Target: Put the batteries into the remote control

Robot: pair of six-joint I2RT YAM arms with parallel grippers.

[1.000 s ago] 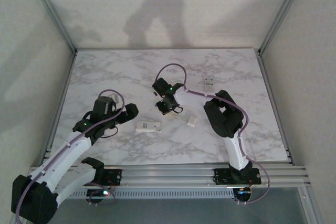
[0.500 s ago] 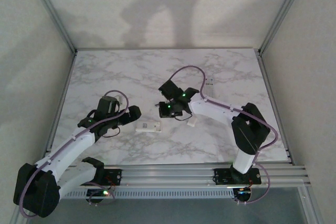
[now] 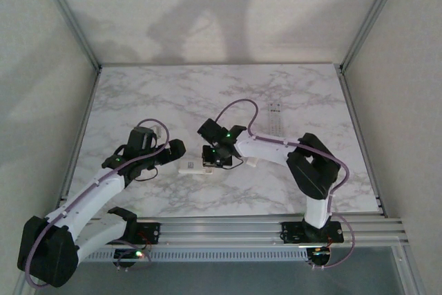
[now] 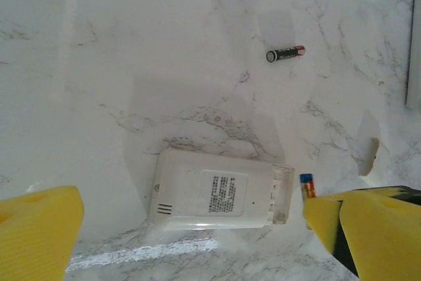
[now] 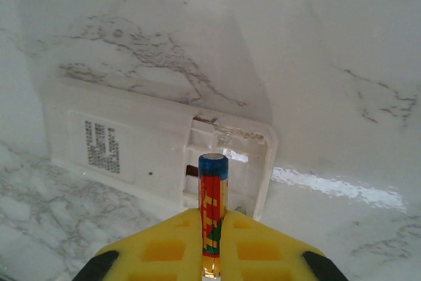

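Marble-veined tabletop (image 3: 138,94), glossy white and grey; white remote control (image 5: 125,146) lying back side up.
Overhead, the left gripper (image 3: 174,148) sits just left of the remote, its flat yellow fingers (image 4: 36,228) spread wide apart and holding nothing. At the remote's other end the right gripper (image 5: 212,231) has its yellow pads clamped on a battery (image 5: 213,189), a slim cylinder with a red patterned wrap and a blue cap, its tip just above the compartment (image 5: 227,149). The remote is a rounded plastic slab with a printed label, and its compartment is uncovered. A longer second remote (image 3: 275,119) lies well apart. A loose battery (image 4: 285,53), dark with a red end, rests on the marble beyond.
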